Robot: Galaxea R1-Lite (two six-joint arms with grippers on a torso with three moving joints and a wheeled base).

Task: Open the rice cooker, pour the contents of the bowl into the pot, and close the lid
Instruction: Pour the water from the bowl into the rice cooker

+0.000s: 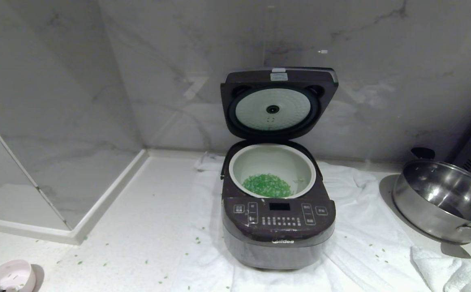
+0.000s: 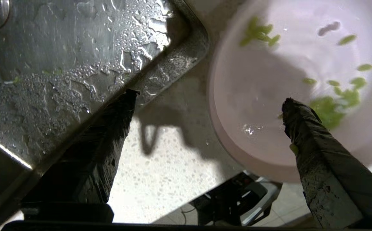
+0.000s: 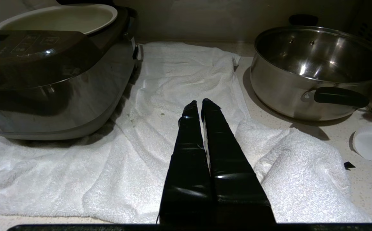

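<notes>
While the lid stands raised: the pouring and the closing are not yet done.

Bowl: small round pale pink bowl with a white inside sits on the speckled white bench at the near left corner of the head view, well apart from the cooker; in the left wrist view a few green bits cling to its inside, still to be poured.

Left gripper: above the bowl's rim and the bench beside a wet steel sink; its fingers are spread wide and hold nothing, one over the bowl's inside, the other toward the sink. Whether a fingertip touches the bowl I cannot tell.

Spilled bits: scattered green pieces lie on the bench and on the white towel under the cooker.

Rice cooker: boxy dark brown-grey appliance with a front button panel, standing on the towel in the middle.

Pot: round pale inner pot seated in the cooker, holding the heap of bright green chopped bits at its front.

Lid: hinged dark top upright against the marble wall, silvery round plate facing forward; pouring from the bowl, then shutting it, is what remains.

Steel pan: shiny, black-handled, at the right, untouched.

Right gripper: well up over the towel between cooker and pan, fingers pressed together, empty.
</notes>
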